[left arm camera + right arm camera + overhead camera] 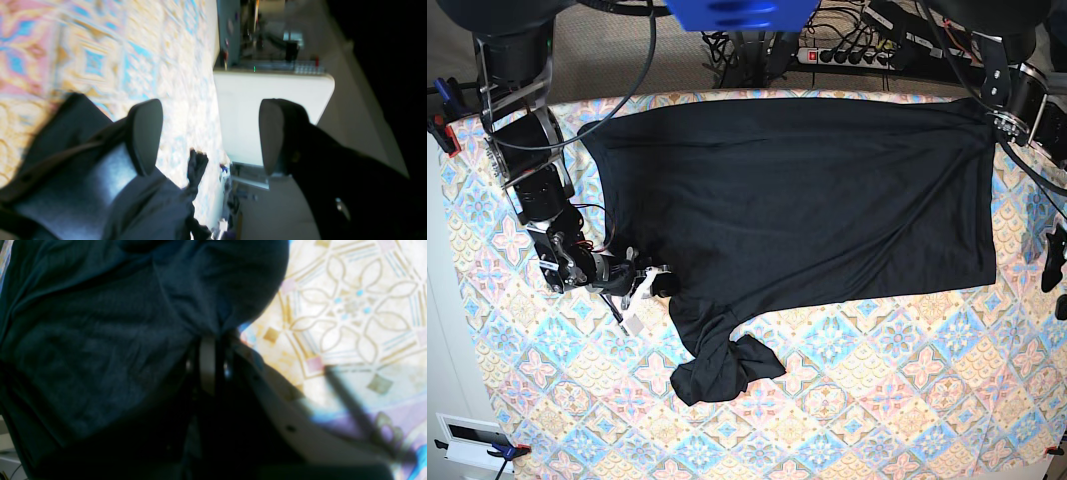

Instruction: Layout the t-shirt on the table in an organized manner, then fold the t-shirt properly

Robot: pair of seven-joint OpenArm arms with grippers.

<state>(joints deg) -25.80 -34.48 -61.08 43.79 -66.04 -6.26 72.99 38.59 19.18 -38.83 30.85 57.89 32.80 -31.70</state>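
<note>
The black t-shirt (807, 200) lies spread wide across the patterned table (877, 400), its body mostly flat. One sleeve is bunched in a crumpled lump (725, 368) at the near left. My right gripper (660, 283) is shut on the t-shirt's edge just above that lump. In the right wrist view the closed fingers (208, 363) pinch dark fabric (100, 323) over the table (350, 306). My left gripper (1055, 270) hangs open beside the shirt's right edge. Its pads (146, 136) stand wide apart with nothing between them, above the table (116, 50) and some shirt fabric (156, 206).
A power strip and cables (847, 52) lie behind the table's far edge. My right gripper (447, 135) grips the cloth at the left edge. A white box (467, 440) sits off the near left corner. A white surface (267, 100) stands past the table's edge.
</note>
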